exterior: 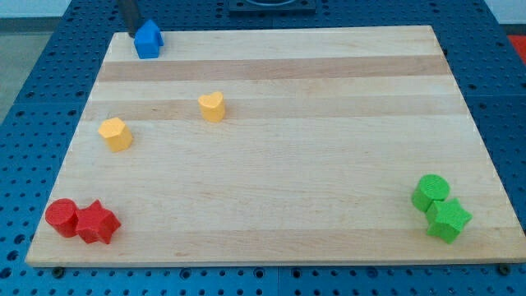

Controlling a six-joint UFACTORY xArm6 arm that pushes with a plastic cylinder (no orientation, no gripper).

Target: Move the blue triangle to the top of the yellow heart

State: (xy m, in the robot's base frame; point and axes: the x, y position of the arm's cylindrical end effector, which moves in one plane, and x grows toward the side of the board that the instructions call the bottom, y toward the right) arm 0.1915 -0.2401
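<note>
Nearest the camera: wooden board (pixel 279 197), its front edge running along the view's bottom, by far the biggest thing in frame. It sits on a blue perforated table (pixel 25 107).

Blocks, all small:
- green cylinder (pixel 431 191) and green star-like block (pixel 449 219) at the view's bottom right, touching, cylinder just above the star.
- red cylinder (pixel 62 217) and red star (pixel 98 222) at the view's bottom left, touching, cylinder on the left.
- blue triangle (pixel 148 39) at the board's top left corner, close to the top edge. Reads as a peaked, house-like shape from this angle.
- yellow pentagon-ish block (pixel 115 134) near the left edge, mid-height. Exact shape is hard to make out.
- yellow heart (pixel 212 107) to the right of and slightly above that one, well apart from it.

Blue triangle is well apart from the yellow heart, up and to the left of it.

End effector: dark rod comes in from the view's top, my tip (pixel 135 34) at the blue triangle's upper-left side, touching or just beside it; can't tell which. Can't make out its jaws, so can't tell if they're apart, together or clamped.
</note>
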